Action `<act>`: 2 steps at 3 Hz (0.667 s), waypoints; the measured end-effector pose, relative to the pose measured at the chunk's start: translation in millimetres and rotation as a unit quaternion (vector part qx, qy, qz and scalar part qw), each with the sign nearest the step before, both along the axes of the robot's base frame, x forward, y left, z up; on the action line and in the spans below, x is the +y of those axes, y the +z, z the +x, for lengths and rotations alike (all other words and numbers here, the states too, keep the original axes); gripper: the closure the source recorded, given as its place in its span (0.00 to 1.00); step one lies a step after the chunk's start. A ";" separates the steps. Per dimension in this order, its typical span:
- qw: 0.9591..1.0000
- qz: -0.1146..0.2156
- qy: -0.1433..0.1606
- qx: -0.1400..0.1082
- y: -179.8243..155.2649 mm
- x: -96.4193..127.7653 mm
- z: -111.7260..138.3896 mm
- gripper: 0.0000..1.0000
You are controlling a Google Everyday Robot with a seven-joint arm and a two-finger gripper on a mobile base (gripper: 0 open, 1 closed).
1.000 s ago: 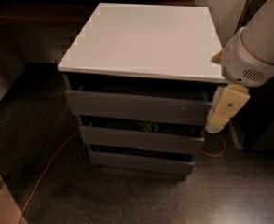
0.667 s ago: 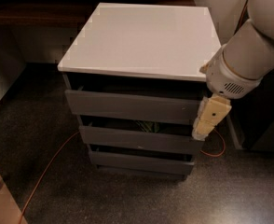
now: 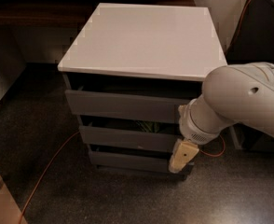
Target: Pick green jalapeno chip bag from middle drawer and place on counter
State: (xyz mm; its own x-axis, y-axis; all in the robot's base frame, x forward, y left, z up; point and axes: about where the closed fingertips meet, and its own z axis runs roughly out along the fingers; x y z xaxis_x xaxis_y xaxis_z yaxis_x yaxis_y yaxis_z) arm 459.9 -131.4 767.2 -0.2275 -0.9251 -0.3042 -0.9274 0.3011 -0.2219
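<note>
The green chip bag (image 3: 148, 125) lies inside the middle drawer (image 3: 127, 138). Only a small glossy part of it with pale stripes shows in the dark gap above the drawer front, a little right of the middle. This drawer is pulled out slightly. Its front is a flat grey board with no handle, like the top drawer (image 3: 123, 106) above it and the bottom drawer (image 3: 132, 160) below it. The three fronts stand in steps, each one with a shadowed slot over it.

Above them is the table (image 3: 141, 41), the smooth white square top of the cabinet. It shines a little and its edges reach over the grey sides.

The white arm (image 3: 249, 101) comes in from the right side. It is thick and rounded, with a ribbed ring at the wrist, and it bends downward and to the left. The pincer (image 3: 180, 161) is a pale beige piece that points down at the right end of the drawer fronts, in front of the middle and bottom drawers and well right of the bag. I cannot tell if it is open or closed, but it has hold of nothing.

The floor (image 3: 81, 195) is dark and speckled, with a thin orange cable (image 3: 48, 167) running across it on the left. A dark wooden shelf (image 3: 34, 13) stands behind the cabinet.
</note>
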 end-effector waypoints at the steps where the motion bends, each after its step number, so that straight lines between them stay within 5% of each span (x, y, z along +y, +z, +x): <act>1: 1.000 0.000 0.000 0.000 0.0 0.0 0.0 0.00; 2: 1.000 -0.004 0.020 -0.005 -32.5 11.3 7.8 0.00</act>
State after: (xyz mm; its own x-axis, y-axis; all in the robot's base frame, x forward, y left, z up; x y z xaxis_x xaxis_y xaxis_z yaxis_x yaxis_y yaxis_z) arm 467.8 -120.2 734.7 -0.1866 -0.9362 -0.2979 -0.9368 0.2609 -0.2331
